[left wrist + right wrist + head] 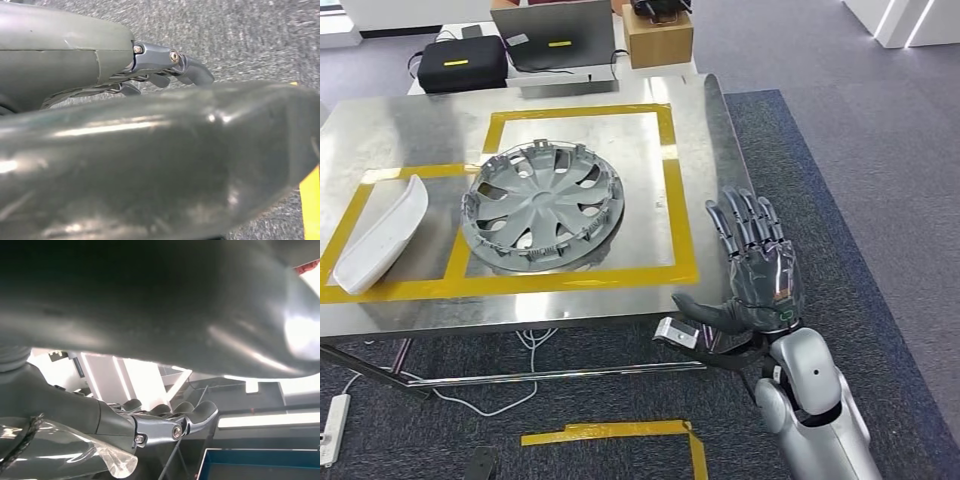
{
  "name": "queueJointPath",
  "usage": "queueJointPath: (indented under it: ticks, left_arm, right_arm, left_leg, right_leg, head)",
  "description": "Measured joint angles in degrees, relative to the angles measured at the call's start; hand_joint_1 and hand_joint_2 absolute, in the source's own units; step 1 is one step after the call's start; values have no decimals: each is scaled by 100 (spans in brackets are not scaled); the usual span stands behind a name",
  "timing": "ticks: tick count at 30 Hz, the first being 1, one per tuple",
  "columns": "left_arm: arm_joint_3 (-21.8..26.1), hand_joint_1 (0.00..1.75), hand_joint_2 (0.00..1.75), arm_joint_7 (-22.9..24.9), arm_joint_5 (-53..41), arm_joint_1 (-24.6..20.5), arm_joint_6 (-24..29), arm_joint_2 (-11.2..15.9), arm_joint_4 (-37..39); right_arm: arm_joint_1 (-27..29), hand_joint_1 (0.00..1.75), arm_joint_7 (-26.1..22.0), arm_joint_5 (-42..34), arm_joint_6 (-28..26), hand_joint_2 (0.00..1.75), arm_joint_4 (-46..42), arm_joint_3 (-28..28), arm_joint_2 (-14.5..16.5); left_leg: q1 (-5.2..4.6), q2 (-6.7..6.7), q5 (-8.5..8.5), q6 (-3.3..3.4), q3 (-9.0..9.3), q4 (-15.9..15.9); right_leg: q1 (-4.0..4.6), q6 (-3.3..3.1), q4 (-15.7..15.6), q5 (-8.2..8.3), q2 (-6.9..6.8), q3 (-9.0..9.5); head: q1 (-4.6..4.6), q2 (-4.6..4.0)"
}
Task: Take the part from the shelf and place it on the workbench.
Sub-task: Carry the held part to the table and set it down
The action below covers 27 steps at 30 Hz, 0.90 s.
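A grey wheel cover [543, 205] lies flat inside the yellow-taped square on the steel workbench [644, 190]. A white curved part [384, 235] rests to its left, across the tape line. My right hand [754, 270] hovers at the bench's right front corner, fingers spread and straight, thumb out toward the bench edge, holding nothing. The right wrist view shows the same hand [166, 427] with fingers extended and empty. In the left wrist view my left hand [158, 150] hangs over grey carpet, its fingers [171, 65] stretched out with nothing in them.
Behind the bench stand a black case [462, 62], a grey laptop [554, 35] and a cardboard box [657, 38]. Cables and a power strip [333, 428] lie under the bench at the left. Yellow tape [622, 432] marks the carpet in front.
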Motion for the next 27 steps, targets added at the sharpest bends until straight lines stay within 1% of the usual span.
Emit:
queueJointPath:
  ticks: [1, 2, 3, 4, 5, 6, 7, 8, 9, 10, 11, 12, 13, 14, 15, 16, 17, 18, 19, 20, 21, 22, 23, 24, 25, 26, 27]
  left_arm:
    - [1, 0, 0, 4, 4, -2, 1, 10, -4]
    - [1, 0, 0, 6, 9, -5, 1, 15, -8]
    - [2, 0, 0, 7, 13, -6, 2, 19, -11]
    - [3, 0, 0, 8, 17, -7, 2, 21, -15]
    - [3, 0, 0, 10, 21, -6, 2, 16, -15]
    - [4, 0, 0, 12, 25, -6, 1, 10, -15]
    - [4, 0, 0, 14, 28, -10, 1, 6, -15]
    - [4, 0, 0, 16, 31, -15, 2, 4, -16]
    - [5, 0, 0, 16, 33, -20, 2, 2, -17]
    - [6, 0, 0, 17, 35, -24, 2, 4, -18]
    - [7, 0, 0, 17, 37, -23, 2, 7, -19]
    - [8, 0, 0, 18, 38, -21, 2, 6, -19]
    - [9, 0, 0, 18, 38, -19, 1, 4, -19]
    - [9, 0, 0, 19, 38, -19, 1, 2, -19]
    - [9, 0, 0, 19, 38, -20, 0, -1, -19]
    - [9, 0, 0, 19, 38, -23, 0, -4, -19]
    - [9, 0, 0, 19, 38, -25, 0, -7, -19]
    - [10, 0, 0, 19, 38, -27, 0, -9, -19]
    - [13, 0, 0, 18, 40, -27, 0, -11, -19]
    - [17, 0, 0, 18, 43, -25, 0, -12, -19]
    - [21, 0, 0, 18, 46, -22, 0, -10, -19]
    - [26, 0, 0, 18, 50, -18, 0, -7, -20]
    - [29, 0, 0, 18, 53, -14, 0, -4, -20]
    - [31, 0, 0, 17, 55, -11, 0, 0, -21]
    - [32, 0, 0, 17, 55, -9, 0, 1, -21]
    - [33, 0, 0, 17, 56, -6, 0, 0, -21]
    - [33, 0, 0, 17, 56, -6, 0, 1, -21]
  right_arm:
    - [-1, 0, 0, 0, -1, 0, -1, -1, 1]
    - [-3, 0, 1, -1, -2, 0, -1, -2, 3]
    - [-5, 0, 1, -1, -3, 0, -1, -3, 4]
    - [-7, 0, 2, -2, -4, 0, -1, -3, 7]
    - [-7, 0, 2, -2, -5, 0, -2, -3, 8]
    - [-6, 0, 1, -1, -6, 0, -2, -3, 9]
    - [-5, 0, 1, -1, -6, 0, -3, -2, 10]
    - [-6, 0, 0, -1, -5, 0, -3, -2, 11]
    - [-6, 0, -1, -2, -4, 0, -3, -2, 11]
    - [-5, 0, 0, -2, -4, 0, -3, -2, 11]
    - [-3, 0, 0, -1, -3, 0, -3, -3, 11]
    - [1, 0, 0, -1, -3, 0, -2, -3, 11]
    - [2, 0, 0, -1, -3, 0, -2, -3, 11]
    - [3, 0, 0, -1, -3, 0, -1, -3, 11]
    - [2, 0, 0, -2, -3, 0, -2, -2, 11]
    - [-1, 0, 1, -2, -4, 0, -3, -2, 11]
    - [-5, 0, 1, -2, -5, 0, -6, -2, 12]
    - [-7, 0, 3, -3, -6, 0, -9, -3, 13]
    - [-7, 0, 6, -4, -7, 0, -11, -6, 14]
    - [-4, 0, 11, -5, -7, 0, -12, -12, 15]
    - [2, 0, 20, -6, -7, 0, -12, -20, 15]
    - [6, 0, 28, -7, -6, 0, -12, -31, 15]
    - [10, 0, 39, -7, -4, 0, -11, -42, 15]
    - [18, 0, 48, -8, -4, 0, -9, -52, 15]
    - [32, 0, 54, -8, -5, 0, -6, -68, 15]
    - [55, 0, 58, -9, -8, 0, 0, -88, 15]
    - [87, 0, 59, -9, -14, 0, 8, -115, 15]
  left_leg:
    - [-21, -24, 107, 60, 295, -452]
    - [-40, -47, 177, 100, 543, -850]
    - [-62, -67, 205, 127, 700, -1127]
    - [-81, -80, 204, 136, 761, -1259]
    - [-92, -77, 235, 133, 752, -1286]
    - [-88, -62, 285, 152, 725, -1307]
    - [-80, -46, 343, 186, 692, -1328]
    - [-68, -29, 410, 224, 643, -1350]
    - [-58, -11, 483, 257, 577, -1366]
    - [-64, -3, 546, 280, 496, -1362]
    - [-69, 5, 608, 289, 408, -1354]
    - [-75, 15, 668, 290, 320, -1344]
    - [-80, 26, 723, 286, 234, -1331]
    - [-83, 34, 771, 277, 152, -1312]
    - [-84, 39, 813, 265, 80, -1290]
    - [-85, 41, 848, 247, 20, -1263]
    - [-94, 41, 880, 225, -31, -1233]
    - [-101, 43, 918, 198, -65, -1212]
    - [-105, 44, 961, 168, -90, -1200]
    - [-108, 47, 1011, 136, -108, -1199]
    - [-101, 46, 1043, 102, -123, -1204]
    - [-92, 39, 1006, 66, -149, -1183]
    - [-85, 29, 866, 30, -193, -1085]
    - [-75, 19, 620, -4, -265, -867]
    - [-63, 10, 318, -35, -356, -535]
    - [-52, 7, 46, -59, -444, -141]
    - [-41, 7, -118, -79, -501, 207]
  right_leg:
    - [9, 13, 0, 36, 7, -33]
    - [15, 35, 0, 75, 12, -58]
    - [14, 68, -5, 115, 14, -75]
    - [9, 106, -14, 159, 15, -86]
    - [3, 147, -30, 204, 17, -91]
    - [-6, 184, -35, 220, 19, -100]
    - [-10, 213, 0, 155, 17, -139]
    - [-11, 238, 124, -6, 15, -204]
    - [-13, 259, 377, -257, 11, -304]
    - [-12, 278, 735, -541, 7, -427]
    - [-13, 297, 1138, -771, 6, -533]
    - [-13, 310, 1462, -889, 5, -593]
    - [-13, 317, 1613, -878, 4, -567]
    - [-12, 315, 1541, -763, 1, -428]
    - [-11, 305, 1255, -604, -5, -183]
    - [-8, 287, 838, -491, -18, 131]
    - [-1, 267, 392, -451, -29, 453]
    - [7, 246, 55, -463, -38, 681]
    - [20, 223, -146, -500, -41, 802]
    - [32, 194, -224, -505, -38, 831]
    - [27, 147, -231, -468, -38, 784]
    - [20, 95, -239, -418, -43, 746]
    - [10, 38, -248, -358, -51, 701]
    - [-2, -6, -258, -289, -59, 638]
    - [-2, -31, -255, -223, -63, 569]
    - [-1, -43, -251, -155, -64, 480]
    - [0, -40, -243, -89, -63, 389]
  head:
    - [2, 0]
    - [4, 0]
    - [5, 0]
    - [0, 0]
    - [-4, 0]
    - [-10, 0]
    - [-11, 0]
    - [-3, 0]
    - [2, 0]
    - [6, 0]
    - [9, 0]
    - [7, 0]
    - [7, 0]
    - [7, 0]
    - [7, 0]
    - [8, 0]
    - [6, 0]
    - [4, 0]
    - [3, 0]
    - [1, 0]
    - [2, 0]
    - [1, 0]
    - [-9, 0]
    - [-22, 0]
    - [-34, 0]
    - [-45, 0]
    - [-48, 0]
